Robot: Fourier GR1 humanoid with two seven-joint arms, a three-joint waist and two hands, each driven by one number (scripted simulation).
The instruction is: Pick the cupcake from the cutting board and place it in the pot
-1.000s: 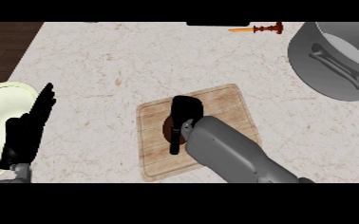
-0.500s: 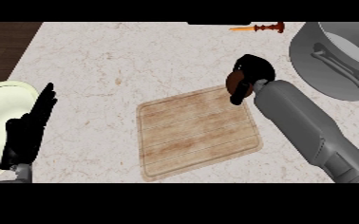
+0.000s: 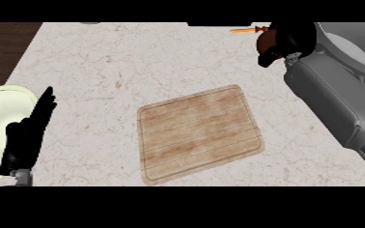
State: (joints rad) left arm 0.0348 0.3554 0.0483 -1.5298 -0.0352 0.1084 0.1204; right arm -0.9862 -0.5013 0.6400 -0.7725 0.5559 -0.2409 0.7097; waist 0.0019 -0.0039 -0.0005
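My right hand [image 3: 288, 41] is up at the far right of the counter, fingers curled round the brown cupcake [image 3: 264, 42], of which only a dark edge shows at the hand's left. It hangs just left of the grey pot [image 3: 345, 36], whose rim shows at the right edge. The wooden cutting board [image 3: 200, 133] lies bare in the middle of the counter, well below and left of that hand. My left hand [image 3: 28, 133] rests open at the left edge, fingers pointing up.
A pale green plate [image 3: 13, 104] sits at the left edge, partly behind the left hand. A brown-handled utensil [image 3: 246, 29] lies at the counter's back edge near the right hand. A dark wood strip [image 3: 16, 38] borders the counter at the upper left.
The right hand closed on the cupcake on the board, lifted it and carried it up and to the right, toward the pot. The board is now bare. The left hand has stayed still.
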